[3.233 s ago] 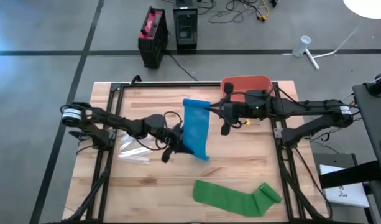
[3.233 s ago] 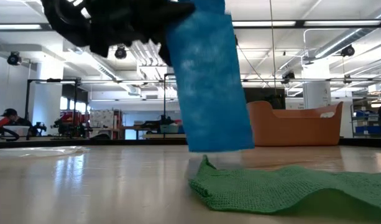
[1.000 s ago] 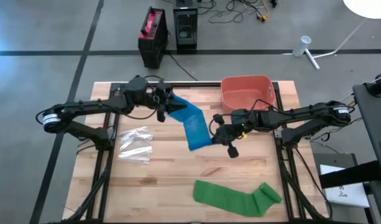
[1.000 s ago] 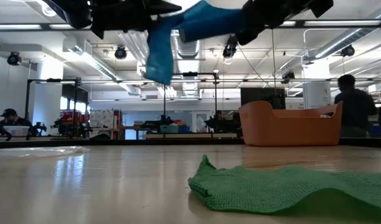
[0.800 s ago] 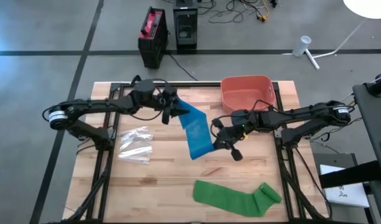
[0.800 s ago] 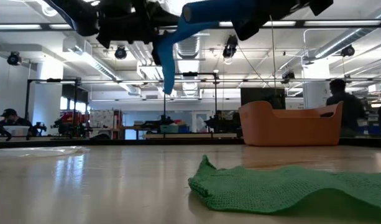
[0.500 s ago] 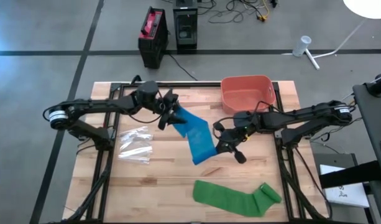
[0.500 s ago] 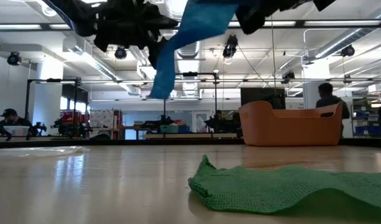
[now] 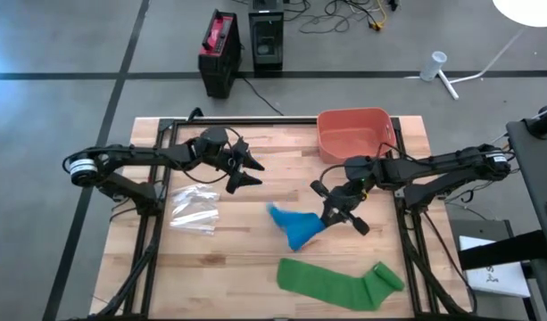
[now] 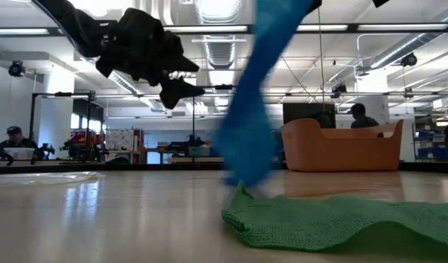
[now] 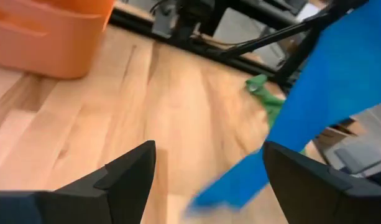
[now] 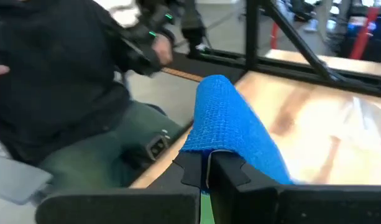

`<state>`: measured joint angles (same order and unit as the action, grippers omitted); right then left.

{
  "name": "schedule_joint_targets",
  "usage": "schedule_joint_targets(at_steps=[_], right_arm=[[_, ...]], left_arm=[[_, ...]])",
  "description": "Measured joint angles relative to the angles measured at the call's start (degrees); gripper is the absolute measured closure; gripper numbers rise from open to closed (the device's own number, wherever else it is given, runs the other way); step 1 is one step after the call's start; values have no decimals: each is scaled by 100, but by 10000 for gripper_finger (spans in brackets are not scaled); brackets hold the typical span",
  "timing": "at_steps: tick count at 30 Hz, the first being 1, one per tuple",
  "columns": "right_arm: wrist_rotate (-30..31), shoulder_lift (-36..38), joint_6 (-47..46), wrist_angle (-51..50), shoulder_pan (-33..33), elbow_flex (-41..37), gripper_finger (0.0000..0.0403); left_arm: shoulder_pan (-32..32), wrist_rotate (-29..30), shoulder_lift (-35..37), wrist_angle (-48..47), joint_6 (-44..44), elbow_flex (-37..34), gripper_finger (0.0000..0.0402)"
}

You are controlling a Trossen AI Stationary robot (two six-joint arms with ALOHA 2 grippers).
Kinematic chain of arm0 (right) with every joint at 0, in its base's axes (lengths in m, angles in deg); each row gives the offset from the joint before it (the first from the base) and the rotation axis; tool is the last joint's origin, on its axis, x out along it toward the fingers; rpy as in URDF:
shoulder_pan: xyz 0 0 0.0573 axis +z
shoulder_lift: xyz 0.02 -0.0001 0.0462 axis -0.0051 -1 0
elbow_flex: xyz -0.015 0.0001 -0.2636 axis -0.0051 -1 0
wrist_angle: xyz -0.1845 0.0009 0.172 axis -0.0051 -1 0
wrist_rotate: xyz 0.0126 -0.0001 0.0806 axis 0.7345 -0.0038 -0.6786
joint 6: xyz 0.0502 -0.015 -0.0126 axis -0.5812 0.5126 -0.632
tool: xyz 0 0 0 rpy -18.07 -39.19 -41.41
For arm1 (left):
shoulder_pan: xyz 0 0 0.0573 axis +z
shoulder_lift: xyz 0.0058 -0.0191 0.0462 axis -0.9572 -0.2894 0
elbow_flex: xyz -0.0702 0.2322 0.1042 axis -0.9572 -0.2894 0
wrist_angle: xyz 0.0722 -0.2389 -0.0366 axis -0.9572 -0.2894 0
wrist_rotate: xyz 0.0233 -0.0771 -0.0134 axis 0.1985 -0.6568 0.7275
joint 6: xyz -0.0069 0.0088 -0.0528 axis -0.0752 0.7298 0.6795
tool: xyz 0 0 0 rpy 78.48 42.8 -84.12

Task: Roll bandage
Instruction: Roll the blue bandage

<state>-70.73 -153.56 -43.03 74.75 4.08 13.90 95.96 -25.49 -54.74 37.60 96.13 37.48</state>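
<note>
Right end effector point(image 9: 335, 212) pinches one end of the blue bandage point(image 9: 294, 227), which droops to the surface point(image 9: 237, 267) near the green bandage point(image 9: 340, 283). Left end effector point(image 9: 246, 172) gapes wide, holding nothing. Risk: the slack strip bunches or drags over the green one, spoiling an even roll.

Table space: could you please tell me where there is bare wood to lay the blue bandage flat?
The widest bare patch is the near left corner of the table, below the plastic bag and left of the green bandage. A smaller patch lies between the left end effector and the orange bin. It is crowded around the right end effector, which grips the blue bandage.
</note>
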Motion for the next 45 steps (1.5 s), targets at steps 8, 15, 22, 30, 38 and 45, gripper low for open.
schedule_joint_targets(at_steps=[8,15,22,30,38,45], right_arm=[[408,463,-35,241,-4,0,401],[2352,898,-163,316,-146,0,401],[2915,893,-432,451,-164,-2,400],[3023,709,-160,809,-240,-7,400],[3279,415,-32,1060,-334,-2,400],[3272,268,-68,1136,-374,-2,400]], left_arm=[[-54,283,5,486,395,-261,134],[-465,-156,59,2426,859,-310,144],[-865,-143,66,3568,809,-292,155],[-1162,616,-103,3595,382,-273,158],[-1298,745,-662,4228,387,-116,130],[-1363,751,-1422,4231,385,480,114]])
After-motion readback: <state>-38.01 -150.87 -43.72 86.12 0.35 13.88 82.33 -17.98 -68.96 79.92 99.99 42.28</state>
